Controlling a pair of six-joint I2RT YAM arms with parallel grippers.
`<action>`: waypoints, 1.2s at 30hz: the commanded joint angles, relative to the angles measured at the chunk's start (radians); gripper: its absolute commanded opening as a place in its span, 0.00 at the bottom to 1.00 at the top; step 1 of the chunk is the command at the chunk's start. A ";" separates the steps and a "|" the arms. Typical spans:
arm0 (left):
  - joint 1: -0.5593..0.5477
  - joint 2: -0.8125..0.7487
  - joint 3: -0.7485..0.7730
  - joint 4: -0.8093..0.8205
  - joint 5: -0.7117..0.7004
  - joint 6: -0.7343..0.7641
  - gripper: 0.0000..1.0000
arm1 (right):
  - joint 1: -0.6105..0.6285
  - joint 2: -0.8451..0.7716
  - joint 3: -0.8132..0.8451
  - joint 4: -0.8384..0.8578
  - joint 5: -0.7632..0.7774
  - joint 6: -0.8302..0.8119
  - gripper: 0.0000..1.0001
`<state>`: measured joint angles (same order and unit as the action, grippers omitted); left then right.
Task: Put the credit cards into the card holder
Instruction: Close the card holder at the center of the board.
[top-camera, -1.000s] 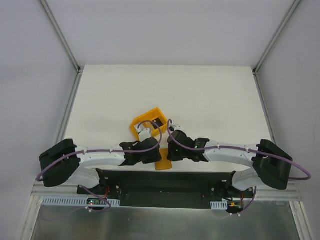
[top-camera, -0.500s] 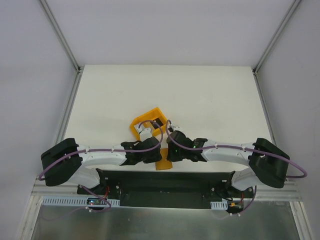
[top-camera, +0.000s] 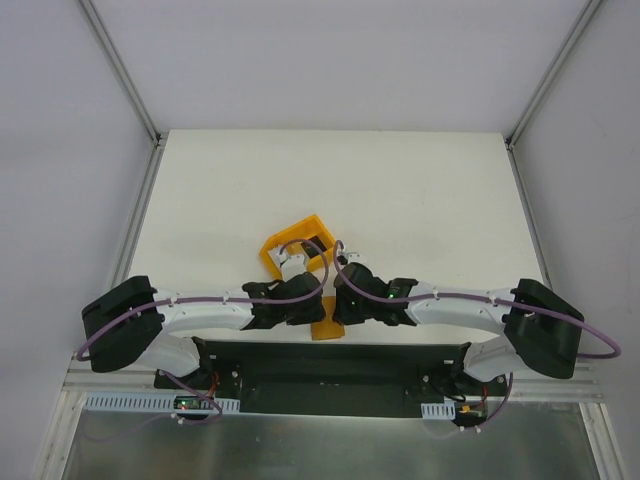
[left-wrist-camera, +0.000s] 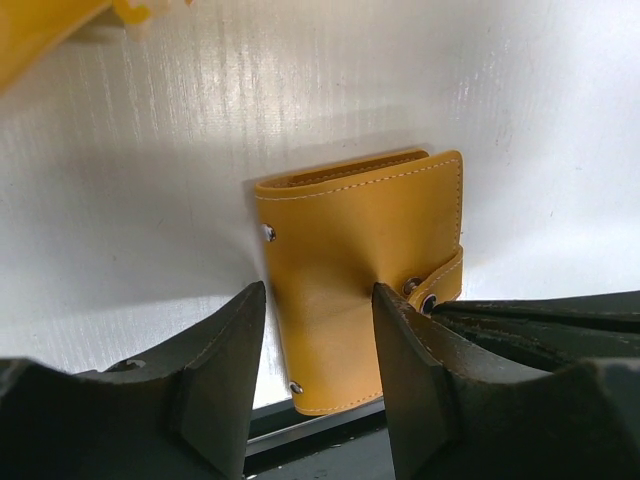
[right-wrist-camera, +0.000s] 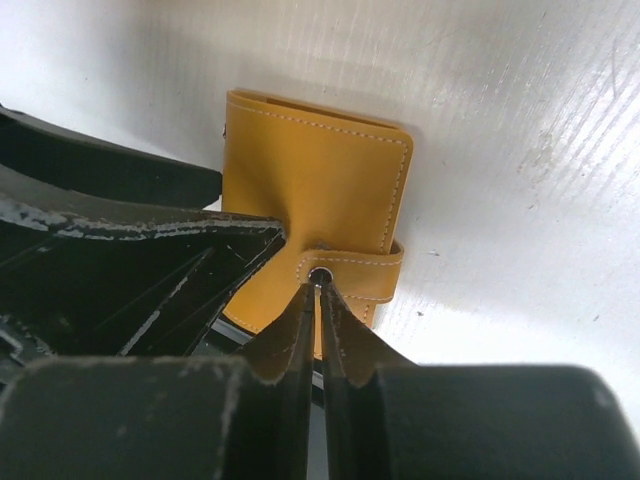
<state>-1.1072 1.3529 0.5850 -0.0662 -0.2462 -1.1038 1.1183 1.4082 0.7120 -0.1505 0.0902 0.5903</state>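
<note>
The card holder (left-wrist-camera: 350, 250) is an orange-tan wallet, folded shut, lying flat at the table's near edge; it also shows in the right wrist view (right-wrist-camera: 310, 180) and the top view (top-camera: 325, 331). My left gripper (left-wrist-camera: 318, 290) is open, one finger over the wallet and one just past its left edge. My right gripper (right-wrist-camera: 320, 285) is shut, its tips pinching the end of the snap tab (right-wrist-camera: 355, 270), which looks unsnapped. Its dark fingers (left-wrist-camera: 540, 320) show in the left wrist view. In the top view both grippers (top-camera: 305, 315) (top-camera: 345, 312) meet over the wallet. No credit card shows clearly.
A yellow-orange plastic bin (top-camera: 295, 248) stands just behind the grippers, with something dark inside; its corner shows in the left wrist view (left-wrist-camera: 40, 30). The table's near edge and a black rail (top-camera: 330, 365) lie right below the wallet.
Both wrists have shifted only slightly over the wallet. The wallet has stayed in place.
</note>
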 joint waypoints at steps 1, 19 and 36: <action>-0.003 0.000 0.053 -0.043 -0.042 0.064 0.47 | 0.014 -0.028 -0.008 -0.004 -0.001 0.032 0.08; 0.001 0.060 0.032 -0.046 0.013 0.027 0.44 | 0.002 0.018 0.035 -0.018 0.048 -0.017 0.09; 0.001 0.058 0.029 -0.047 0.008 0.019 0.43 | -0.008 -0.032 0.033 -0.008 0.057 -0.044 0.10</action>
<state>-1.1053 1.3930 0.6201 -0.0849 -0.2440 -1.0817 1.1160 1.4418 0.7353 -0.1638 0.1162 0.5690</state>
